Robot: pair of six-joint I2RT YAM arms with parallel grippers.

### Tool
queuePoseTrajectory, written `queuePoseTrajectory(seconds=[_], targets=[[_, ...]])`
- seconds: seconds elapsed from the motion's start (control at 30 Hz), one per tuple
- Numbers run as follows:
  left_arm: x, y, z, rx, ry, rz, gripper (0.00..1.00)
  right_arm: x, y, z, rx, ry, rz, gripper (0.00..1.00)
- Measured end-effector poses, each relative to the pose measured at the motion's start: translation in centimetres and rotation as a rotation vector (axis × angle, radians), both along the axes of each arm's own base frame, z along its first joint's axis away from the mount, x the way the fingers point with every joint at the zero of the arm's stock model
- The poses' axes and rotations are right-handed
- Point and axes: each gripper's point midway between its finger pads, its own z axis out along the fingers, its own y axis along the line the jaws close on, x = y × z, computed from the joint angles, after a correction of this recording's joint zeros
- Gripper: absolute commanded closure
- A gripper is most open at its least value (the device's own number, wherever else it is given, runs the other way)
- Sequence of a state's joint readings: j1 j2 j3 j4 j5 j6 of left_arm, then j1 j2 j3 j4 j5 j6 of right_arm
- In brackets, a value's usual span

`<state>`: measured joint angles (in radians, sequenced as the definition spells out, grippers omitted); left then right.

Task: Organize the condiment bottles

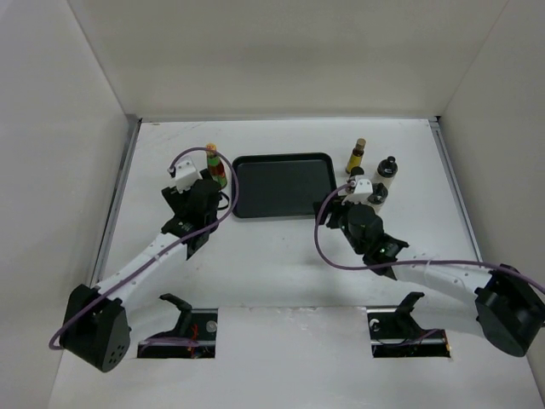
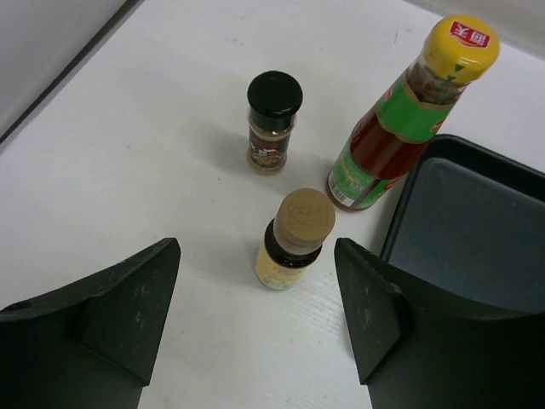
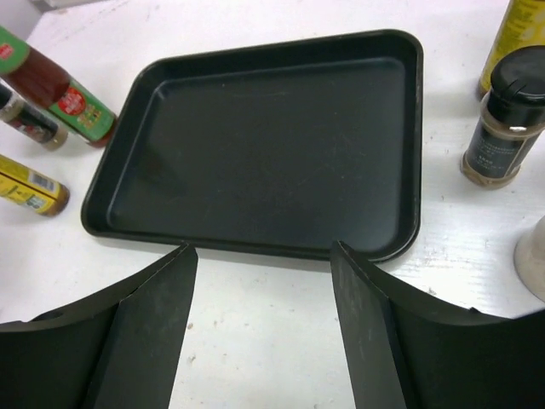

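My left gripper (image 2: 255, 290) is open and empty. Just ahead of its fingertips stands a small yellow bottle (image 2: 294, 243) with a tan cap. Beyond it are a black-capped spice jar (image 2: 272, 123) and the green bottle (image 2: 400, 128) with a red label and yellow cap, which also shows in the top view (image 1: 215, 166). My right gripper (image 3: 260, 273) is open and empty over bare table, just short of the near rim of the black tray (image 3: 255, 247). To its right stand a black-capped jar (image 3: 502, 128), a yellow bottle (image 3: 515, 43) and a pale jar (image 3: 532, 264).
The black tray (image 1: 281, 213) lies empty at the table's middle, between the two bottle groups. An amber brown-capped bottle (image 1: 356, 155) and a dark-capped jar (image 1: 387, 170) stand right of it. White walls enclose the table on three sides.
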<state>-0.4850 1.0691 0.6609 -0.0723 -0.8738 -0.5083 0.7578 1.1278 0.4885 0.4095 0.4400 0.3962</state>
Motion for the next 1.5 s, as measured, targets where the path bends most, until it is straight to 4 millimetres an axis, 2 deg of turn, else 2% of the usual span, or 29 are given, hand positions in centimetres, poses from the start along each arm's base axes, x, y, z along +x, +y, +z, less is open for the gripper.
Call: queuePoseTrajectory(seconds=[0.23,0.3,0.4,0.43,0.57,0.63,0.77,0.87,1.0,1.13,1.23,1.33,1.43,1.5], targets=[[2.6,-0.1,-2.0,-0.013,0.037,-0.003,0.30,0.1,0.3,-0.7,-0.057,0.002,-0.006,0.29],[3.5,-0.3,-2.1,-0.023,0.038,-0.008,0.37,0.1,0.4,-0.8,-0.066,0.000,-0.003,0.29],[4.9,-0.5,-2.5,-0.036,0.037,-0.013,0.56,0.1,0.4,-0.8,-0.074,-0.003,-0.004,0.29],[5.2,-0.5,-2.6,-0.038,0.038,-0.014,0.59,0.1,0.4,-0.7,-0.074,-0.004,-0.005,0.29],[5.6,-0.6,-3.3,-0.032,0.052,-0.017,0.75,0.1,0.4,-0.6,-0.076,-0.007,-0.007,0.29],[5.7,-0.6,-3.2,-0.032,0.048,-0.019,0.81,0.1,0.4,-0.6,-0.076,-0.007,-0.007,0.29],[4.8,-1.3,-2.3,-0.025,0.036,-0.038,0.82,0.1,0.4,-0.5,-0.072,-0.011,-0.007,0.29],[3.7,-2.9,0.3,-0.022,-0.019,-0.082,0.82,0.1,0.3,-0.1,-0.066,-0.017,-0.009,0.29],[2.6,-6.1,4.6,-0.033,-0.115,-0.164,0.82,0.1,0.3,-0.1,-0.065,-0.019,-0.010,0.29],[4.5,-10.2,7.0,-0.050,-0.156,-0.231,0.82,0.1,0.3,-0.1,-0.065,-0.019,-0.011,0.29],[7.1,-12.6,6.4,-0.047,-0.153,-0.251,0.82,0.1,0.3,0.0,-0.064,-0.019,-0.011,0.29],[9.9,-14.3,4.3,-0.027,-0.113,-0.268,0.82,0.1,0.3,0.0,-0.063,-0.020,-0.012,0.29],[12.3,-15.5,2.3,-0.003,-0.067,-0.286,0.82,0.2,0.2,0.1,-0.061,-0.022,-0.014,0.29],[13.7,-16.0,1.8,0.010,-0.055,-0.296,0.82,0.1,0.2,0.1,-0.061,-0.023,-0.014,0.29]])
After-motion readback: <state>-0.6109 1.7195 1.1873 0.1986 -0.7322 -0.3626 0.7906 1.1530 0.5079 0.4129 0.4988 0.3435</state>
